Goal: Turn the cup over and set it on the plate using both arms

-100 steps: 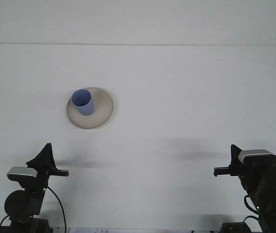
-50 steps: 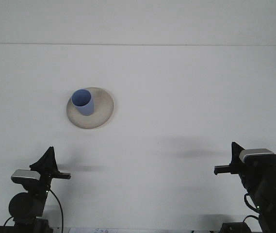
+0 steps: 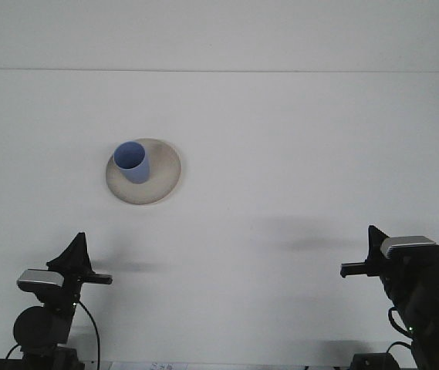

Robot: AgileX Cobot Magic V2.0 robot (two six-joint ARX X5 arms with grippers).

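- Cup (image 3: 132,161): blue, stands mouth-up on the plate (image 3: 163,185), toward the plate's left and far part, touching it.
- Plate: pale, round, flat on the table (image 3: 296,139), left of centre, well apart from both grippers.
- Left gripper (image 3: 76,258): low at the near-left edge, cup well ahead of its tips and a bit to their right; tips point up and away. Finger state: cannot tell, only a dark wedge shows.
- Right gripper (image 3: 371,250): low at the near-right edge, cup far ahead and far to the left of its tips. Finger state: closed, seen side-on.
- Neither gripper holds or touches anything; bare table between the tips and the plate.
- Step, as a judgement: cup looks flipped and placed, so the task reads as finished, with both arms parked at the near edge.
- Next move, as a judgement: nothing more at the cup; at most keep both arms low and clear of the plate so the upright cup is not knocked.
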